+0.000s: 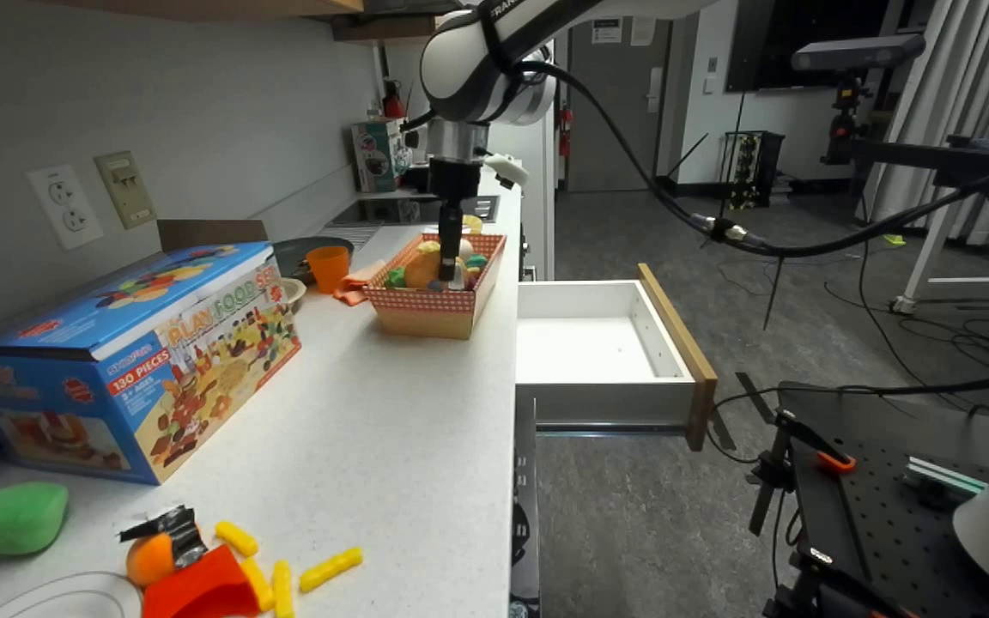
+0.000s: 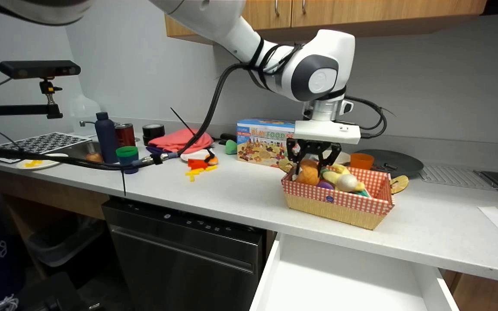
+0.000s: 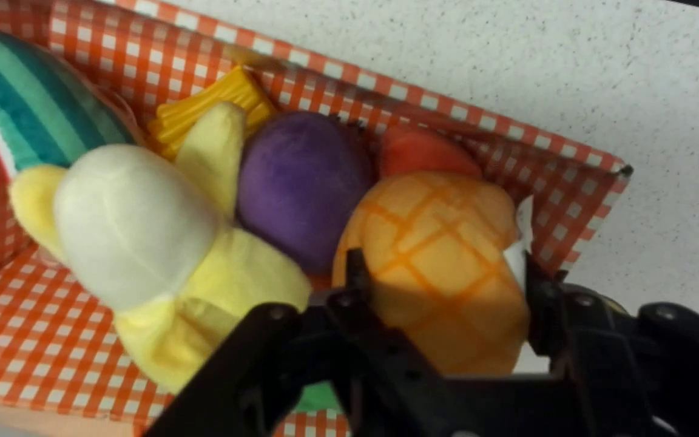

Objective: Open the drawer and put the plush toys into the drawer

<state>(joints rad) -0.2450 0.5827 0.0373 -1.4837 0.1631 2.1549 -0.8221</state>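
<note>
The claw: jaws part-way apart, fingers bearing on both flanks of an orange plush toy, which is held between them. The hold is plain in the wrist view, where a white tag on the toy shows beside one finger. In an exterior view the claw is seen edge-on and the gap between its fingers is hidden.

Held toy: within the checked basket, at one end. Whether it is clear of the basket floor cannot be told.

Other basket contents, best recorded in the wrist view: a purple plush toy touching the orange one; a red plush toy just beside it; a yellow-and-white plush toy; a green-striped plush toy at the opposite end; and a ribbed yellow piece near the wall.

The drawer: pulled out beneath the counter, its white floor in sight. Both exterior views show it; the wrist view covers the basket and counter. In an exterior view the wood-coloured front board is visible. In an exterior view the drawer is cut by the lower frame edge, while the face of a dishwasher shows beside it.

A cardboard box: on the counter in both exterior views, apart from the basket.
</note>
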